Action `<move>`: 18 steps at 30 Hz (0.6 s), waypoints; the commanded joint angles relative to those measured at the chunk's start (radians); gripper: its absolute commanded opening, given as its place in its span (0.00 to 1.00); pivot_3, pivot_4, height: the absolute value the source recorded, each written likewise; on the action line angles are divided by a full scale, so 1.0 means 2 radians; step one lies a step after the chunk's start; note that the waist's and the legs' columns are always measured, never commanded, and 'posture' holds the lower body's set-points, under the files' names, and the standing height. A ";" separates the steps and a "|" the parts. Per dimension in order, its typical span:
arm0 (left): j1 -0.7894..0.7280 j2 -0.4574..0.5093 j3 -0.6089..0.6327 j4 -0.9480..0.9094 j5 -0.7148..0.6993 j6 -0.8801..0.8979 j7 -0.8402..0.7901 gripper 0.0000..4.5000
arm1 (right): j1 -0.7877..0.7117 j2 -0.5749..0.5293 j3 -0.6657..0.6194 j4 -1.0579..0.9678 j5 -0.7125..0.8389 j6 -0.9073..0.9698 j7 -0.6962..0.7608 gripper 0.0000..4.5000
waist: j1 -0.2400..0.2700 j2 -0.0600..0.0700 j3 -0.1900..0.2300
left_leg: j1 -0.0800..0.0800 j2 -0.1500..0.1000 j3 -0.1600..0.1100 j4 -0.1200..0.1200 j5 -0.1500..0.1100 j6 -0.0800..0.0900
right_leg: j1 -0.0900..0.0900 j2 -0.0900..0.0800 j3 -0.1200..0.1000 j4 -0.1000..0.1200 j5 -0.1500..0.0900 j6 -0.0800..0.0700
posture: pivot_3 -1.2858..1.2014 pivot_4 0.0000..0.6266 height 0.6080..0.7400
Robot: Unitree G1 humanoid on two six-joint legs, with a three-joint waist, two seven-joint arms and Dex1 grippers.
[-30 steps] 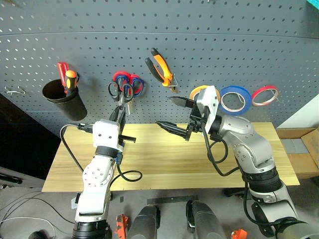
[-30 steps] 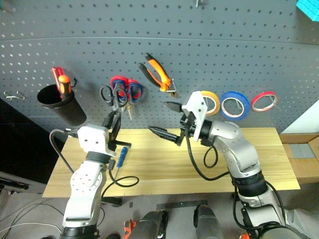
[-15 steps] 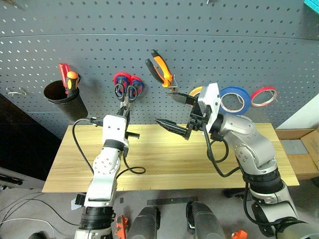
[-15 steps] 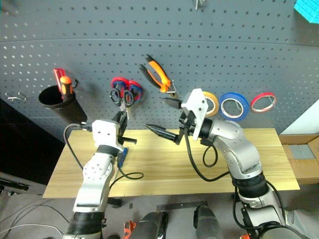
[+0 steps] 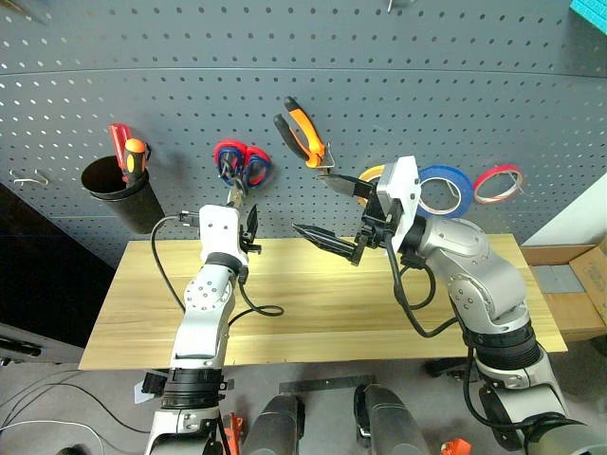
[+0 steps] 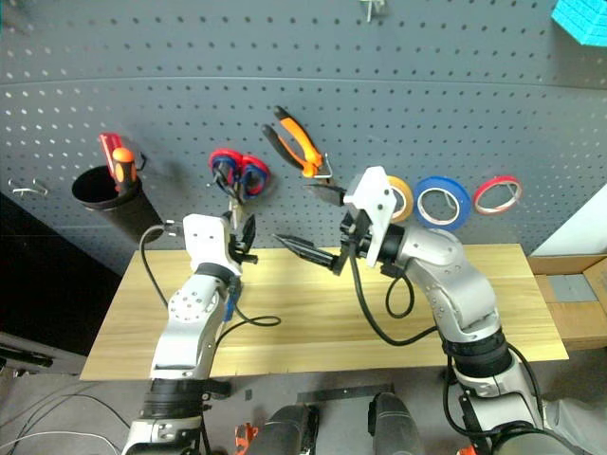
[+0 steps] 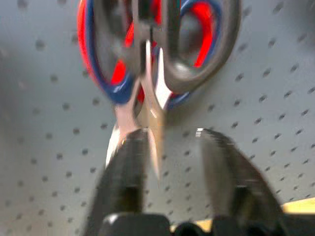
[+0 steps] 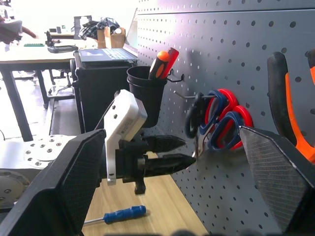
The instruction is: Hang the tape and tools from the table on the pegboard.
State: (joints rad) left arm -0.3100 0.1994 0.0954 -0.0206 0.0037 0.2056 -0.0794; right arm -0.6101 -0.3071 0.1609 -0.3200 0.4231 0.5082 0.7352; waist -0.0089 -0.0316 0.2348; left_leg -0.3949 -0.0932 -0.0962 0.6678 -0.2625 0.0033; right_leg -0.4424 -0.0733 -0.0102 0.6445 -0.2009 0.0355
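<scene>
Small black-handled scissors (image 5: 230,170) hang on the grey-blue pegboard (image 5: 446,85), in front of red-and-blue scissors (image 5: 256,163). My left gripper (image 5: 245,216) is just below them and open; in the left wrist view the blades (image 7: 153,132) hang beside one finger (image 7: 129,164). The orange-and-black pliers (image 5: 304,134) hang further right. My right gripper (image 5: 313,204) is wide open and empty above the table (image 5: 332,303). It partly covers the yellow-tan tape (image 6: 402,195) on the board. The blue-handled screwdriver (image 8: 116,215) lies on the table by my left arm.
A black cup (image 5: 119,189) on the board holds red and orange screwdrivers (image 5: 129,152). Blue tape (image 5: 448,188) and red tape (image 5: 501,182) hang at the right. A cardboard box (image 5: 574,284) stands beyond the table's right end.
My left arm reached forward to the board with the black scissors. They now hang over the red-and-blue pair, and the left gripper has opened. The right arm kept still.
</scene>
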 commanded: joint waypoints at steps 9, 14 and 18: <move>0.050 0.082 0.042 0.000 -0.058 0.244 -0.073 0.66 | 0.050 -0.030 0.025 -0.067 0.033 0.068 0.004 1.00 | -0.005 0.001 0.002 | 0.000 0.000 -0.001 0.000 -0.001 0.002 | 0.001 0.000 0.000 0.000 0.000 0.000 | 0.51 0.45 1.00; 0.031 0.097 0.030 0.030 -0.067 0.293 -0.096 0.66 | 0.056 -0.029 0.032 -0.075 0.034 0.082 -0.013 1.00 | -0.006 0.001 0.007 | 0.001 0.000 -0.001 -0.001 -0.001 0.002 | 0.001 0.000 0.000 0.000 0.000 0.000 | 0.51 0.48 1.00; 0.014 0.099 0.021 0.073 -0.054 0.313 -0.089 0.66 | 0.056 -0.030 0.031 -0.082 0.038 0.091 -0.019 1.00 | -0.007 0.000 0.010 | 0.000 0.000 -0.001 -0.001 -0.001 0.002 | 0.000 0.000 0.000 0.000 0.000 0.000 | 0.51 0.50 1.00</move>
State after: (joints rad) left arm -0.2734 0.3825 0.1392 0.1141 -0.1130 0.8222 -0.2621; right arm -0.4939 -0.3687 0.2294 -0.4330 0.4854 0.6898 0.7020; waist -0.0225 -0.0312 0.2540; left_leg -0.3942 -0.0932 -0.0986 0.6661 -0.2650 0.0076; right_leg -0.4415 -0.0738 -0.0109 0.6435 -0.2015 0.0353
